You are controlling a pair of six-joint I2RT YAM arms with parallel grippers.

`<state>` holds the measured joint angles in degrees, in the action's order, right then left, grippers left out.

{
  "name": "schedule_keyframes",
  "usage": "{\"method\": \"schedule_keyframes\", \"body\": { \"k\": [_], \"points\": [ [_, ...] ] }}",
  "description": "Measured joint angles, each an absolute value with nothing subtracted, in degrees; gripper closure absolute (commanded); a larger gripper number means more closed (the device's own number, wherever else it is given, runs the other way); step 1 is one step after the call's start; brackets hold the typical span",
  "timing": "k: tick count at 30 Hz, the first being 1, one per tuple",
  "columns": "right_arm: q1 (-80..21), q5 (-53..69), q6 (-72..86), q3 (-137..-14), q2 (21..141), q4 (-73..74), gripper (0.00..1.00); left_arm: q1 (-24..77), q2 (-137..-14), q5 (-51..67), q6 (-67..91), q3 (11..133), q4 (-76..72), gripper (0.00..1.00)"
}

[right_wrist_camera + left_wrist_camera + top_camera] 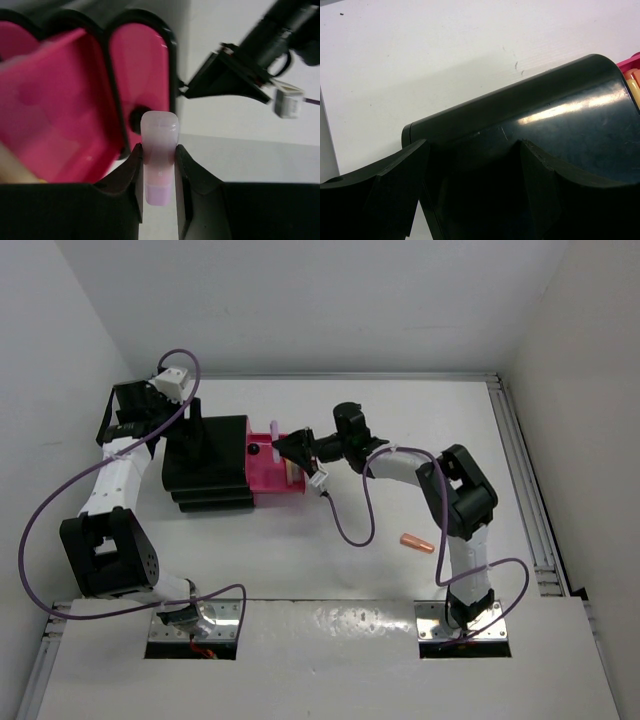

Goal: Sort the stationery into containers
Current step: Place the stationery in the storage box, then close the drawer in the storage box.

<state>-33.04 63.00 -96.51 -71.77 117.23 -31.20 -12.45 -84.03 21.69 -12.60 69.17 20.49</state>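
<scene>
Highlighter (pixel 159 140), pink, pinched between the fingers of my right gripper (pixel 292 447) at the open pink drawer (pixel 275 480). Its long axis runs straight out past the fingertips, blunt end toward a black knob (pixel 140 116). My left gripper (pixel 472 150) sits spread at the black box (pixel 210 465). An orange marker (pixel 417 543) lies well apart on the table (pixel 350 410), lengthwise left to right.

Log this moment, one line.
right pincer: shut on pale pink highlighter, at open pink drawer | left pincer: open, at black stepped box | orange marker: on table
</scene>
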Motion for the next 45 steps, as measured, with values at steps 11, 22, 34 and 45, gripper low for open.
{"method": "schedule_keyframes", "body": {
  "k": [11,22,34,45],
  "points": [
    [-34.04,57.95,-111.87,-73.41,116.40,-4.43,1.00,-12.43,-84.27,22.06,-12.67,69.17,20.08,0.21],
    [-36.07,54.17,-111.92,-78.85,119.87,-2.85,0.83,-12.43,-84.09,22.52,-12.82,68.64,19.46,0.21],
    [-37.69,50.54,-111.57,-79.55,119.98,-2.31,0.42,-12.47,-83.88,22.72,-12.88,68.34,19.18,0.21],
    [-37.85,24.40,-58.35,-96.75,113.80,3.31,0.98,-12.49,-83.88,23.05,-13.21,68.36,19.31,0.22]
  ]
}}
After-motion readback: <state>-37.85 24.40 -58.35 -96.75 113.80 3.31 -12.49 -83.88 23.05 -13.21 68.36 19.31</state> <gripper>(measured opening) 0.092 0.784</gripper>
